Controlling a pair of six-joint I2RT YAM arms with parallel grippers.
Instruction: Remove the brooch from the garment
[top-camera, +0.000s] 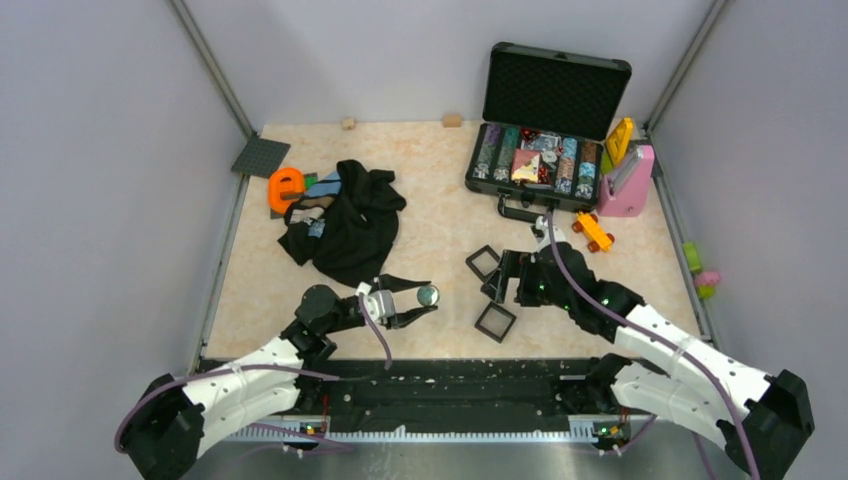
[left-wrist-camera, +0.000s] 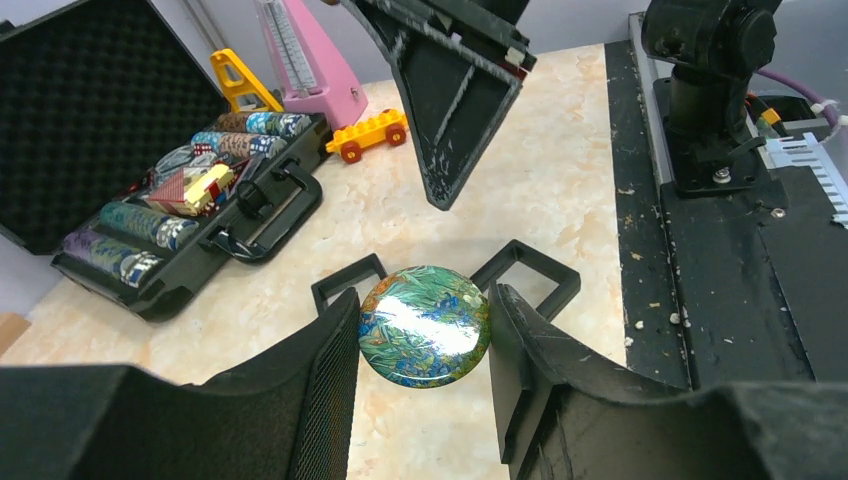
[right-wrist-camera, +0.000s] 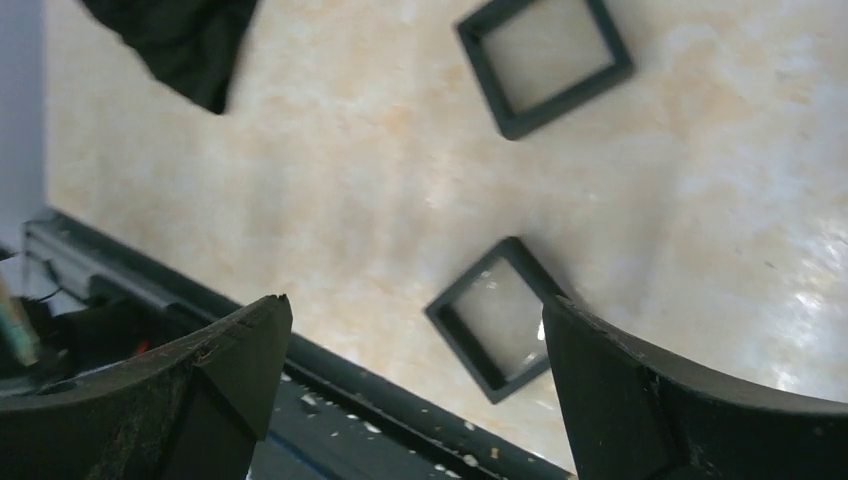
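Observation:
The brooch (top-camera: 428, 295) (left-wrist-camera: 425, 326), a small round disc with a green and blue painted face, hangs above the table between the fingers of my left gripper (top-camera: 430, 299) (left-wrist-camera: 424, 305), which is shut on its edges. The garment (top-camera: 345, 225) (right-wrist-camera: 180, 40), a crumpled black top, lies apart from it at the back left. My right gripper (top-camera: 503, 283) (right-wrist-camera: 415, 303) hovers open and empty over two square black frames (top-camera: 484, 262) (top-camera: 495, 321); one of its fingers (left-wrist-camera: 450, 90) shows in the left wrist view.
An open black case (top-camera: 545, 150) of chips stands at the back right, with a pink metronome (top-camera: 628, 185) and an orange toy car (top-camera: 593, 232) beside it. An orange object (top-camera: 285, 187) and a grey plate (top-camera: 261, 157) lie left of the garment.

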